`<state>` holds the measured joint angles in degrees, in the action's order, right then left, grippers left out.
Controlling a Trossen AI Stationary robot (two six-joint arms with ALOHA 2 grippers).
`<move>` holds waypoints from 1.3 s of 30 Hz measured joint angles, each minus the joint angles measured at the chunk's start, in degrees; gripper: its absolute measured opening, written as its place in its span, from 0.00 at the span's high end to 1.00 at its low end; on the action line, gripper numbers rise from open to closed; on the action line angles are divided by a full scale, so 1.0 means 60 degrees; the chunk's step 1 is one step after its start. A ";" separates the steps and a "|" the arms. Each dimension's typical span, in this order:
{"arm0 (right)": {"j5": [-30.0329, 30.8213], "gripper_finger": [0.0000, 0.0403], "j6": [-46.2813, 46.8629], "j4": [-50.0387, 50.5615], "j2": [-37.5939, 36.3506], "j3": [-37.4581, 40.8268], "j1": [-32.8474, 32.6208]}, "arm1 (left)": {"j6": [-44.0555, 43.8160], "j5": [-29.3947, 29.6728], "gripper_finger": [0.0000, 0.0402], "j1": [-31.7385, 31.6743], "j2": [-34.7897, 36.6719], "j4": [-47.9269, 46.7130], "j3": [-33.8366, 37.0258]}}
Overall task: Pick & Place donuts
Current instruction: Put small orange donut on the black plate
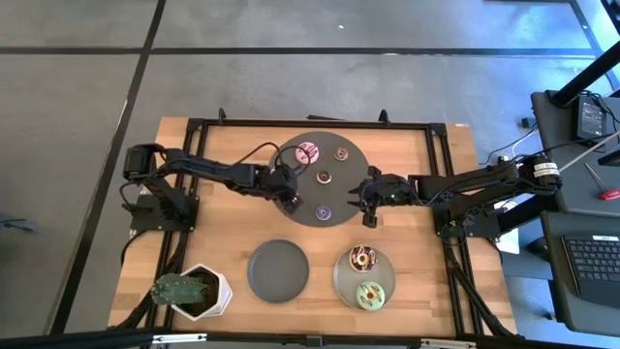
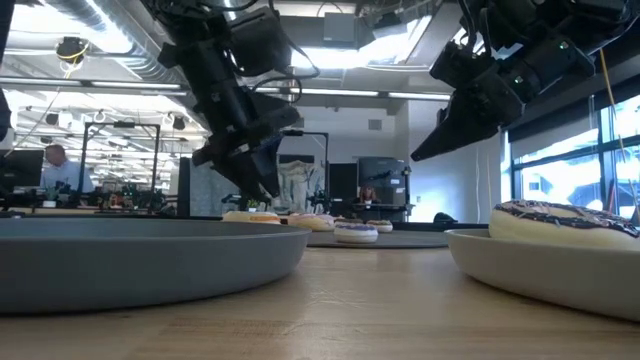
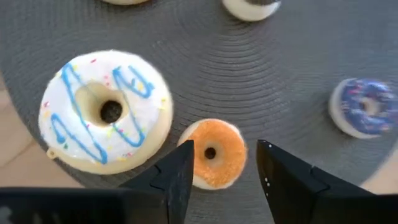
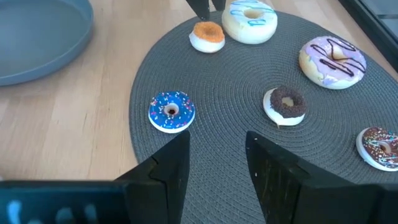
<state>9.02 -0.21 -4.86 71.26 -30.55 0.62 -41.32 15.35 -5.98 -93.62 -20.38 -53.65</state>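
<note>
A round dark mat (image 1: 351, 173) holds several donuts. The mini orange donut (image 3: 214, 152) lies flat on it beside the white blue-striped donut (image 3: 106, 111). My left gripper (image 3: 221, 168) hangs open just above the orange donut, one finger on either side, touching nothing; the right wrist view shows its tips above the orange donut (image 4: 207, 36). My right gripper (image 4: 217, 155) stands open over the mat's right part, near the blue mini donut (image 4: 171, 112), with nothing between its fingers. A pink donut (image 4: 333, 61) and a chocolate mini donut (image 4: 286, 104) lie farther off.
Near the front edge stand a bare grey plate (image 1: 279, 269) and a second grey plate (image 1: 341, 281) that carries a chocolate-sprinkled donut (image 1: 363, 258) and a green donut (image 1: 369, 294). A potted cactus (image 1: 189, 289) sits at the front left corner.
</note>
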 joint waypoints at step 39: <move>-0.0170 0.61 -0.0022 -0.0084 -0.0004 0.0000 0.0000 | 0.0152 -0.0573 0.97 0.0181 0.0113 -0.0207 -0.0328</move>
<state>7.99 -0.34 -5.36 71.24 -30.55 0.62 -40.41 11.91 -4.89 -92.94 -21.62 -55.61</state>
